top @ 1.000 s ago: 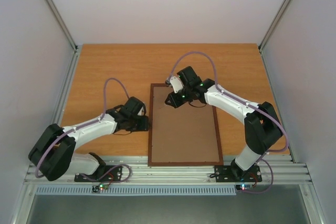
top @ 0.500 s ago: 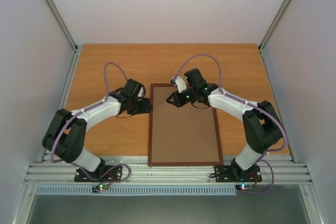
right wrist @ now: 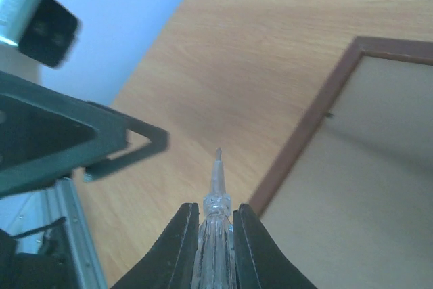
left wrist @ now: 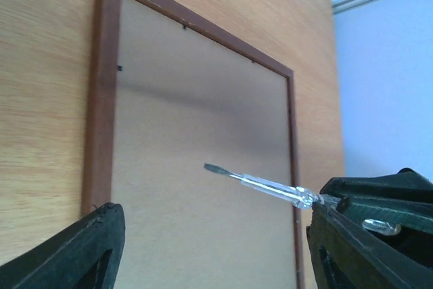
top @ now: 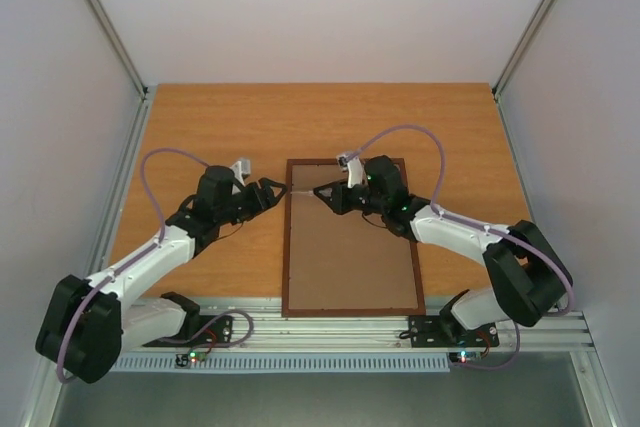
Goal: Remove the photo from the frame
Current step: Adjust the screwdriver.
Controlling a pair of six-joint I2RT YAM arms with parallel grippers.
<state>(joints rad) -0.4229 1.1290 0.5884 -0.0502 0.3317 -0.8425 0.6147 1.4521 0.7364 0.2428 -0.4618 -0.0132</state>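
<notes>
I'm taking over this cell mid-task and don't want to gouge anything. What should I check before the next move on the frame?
1. Thin reddish-brown wooden frame flat, back up: ok.
2. Right gripper shut on clear-handled screwdriver: ok.
3. Left gripper open and empty: ok.
4. Screwdriver tip seated on a small dark retaining tab: not ok, it is up in the air.
5. Brown hardboard back lifted out: not ok, it sits in the frame; photo hidden.
</notes>
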